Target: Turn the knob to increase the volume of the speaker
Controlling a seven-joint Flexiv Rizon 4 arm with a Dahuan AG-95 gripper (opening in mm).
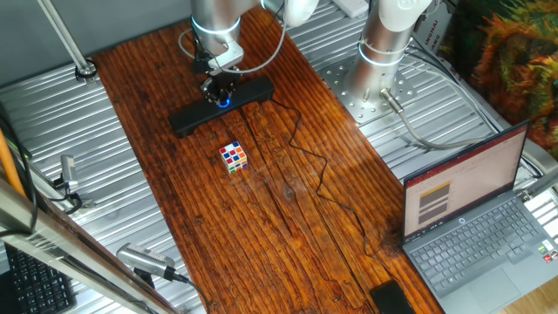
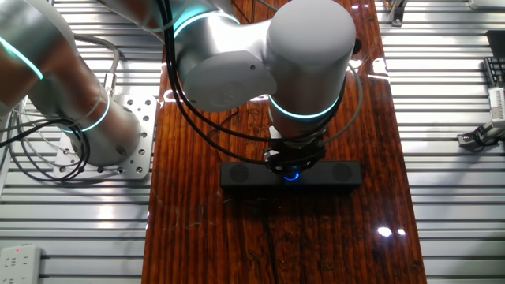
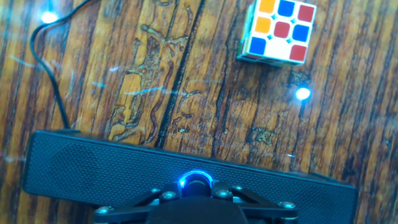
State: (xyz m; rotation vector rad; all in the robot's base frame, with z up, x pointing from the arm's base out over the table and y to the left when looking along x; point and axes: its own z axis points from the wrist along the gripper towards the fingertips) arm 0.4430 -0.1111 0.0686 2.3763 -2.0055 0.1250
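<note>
Arm bent over, gripper (image 2: 293,167) pointing down, fingers nearly together.

The speaker (image 1: 221,106) is lying flat on the wooden tabletop, a long, slim black bar with a fine mesh face, sitting slantwise in one fixed view and running level across the boards in the other (image 2: 292,174). A thin black cable is trailing away from one end. At its middle the knob (image 3: 197,184) is showing as a small round black dial, and a blue ring is glowing around it.
</note>
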